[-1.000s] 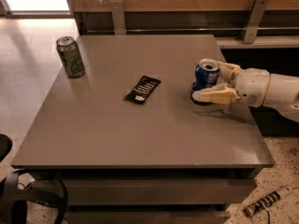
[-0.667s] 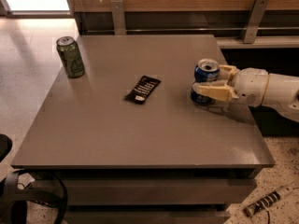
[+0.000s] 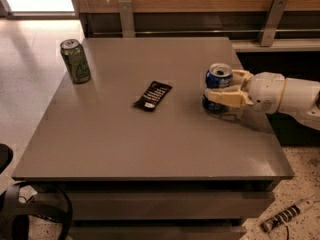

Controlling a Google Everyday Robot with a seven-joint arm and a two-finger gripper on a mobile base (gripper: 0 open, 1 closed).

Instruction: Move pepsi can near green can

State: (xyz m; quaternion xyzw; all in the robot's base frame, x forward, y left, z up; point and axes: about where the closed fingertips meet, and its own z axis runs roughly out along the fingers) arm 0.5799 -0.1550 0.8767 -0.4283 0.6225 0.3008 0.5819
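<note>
The pepsi can, blue with a silver top, stands upright on the right side of the grey table. My gripper reaches in from the right. Its pale fingers are closed around the can's body, one across the front and one behind it. The can's base rests on the table. The green can, olive with a silver top, stands upright near the table's far left corner, well apart from the pepsi can.
A flat black packet lies on the table between the two cans. A wooden wall with metal brackets runs behind the table. Black cables lie on the floor at lower left.
The fingers have closed in on the pepsi can, the near one now pressed across its front. The can has shifted slightly left; the green can and the packet have stayed in place.
</note>
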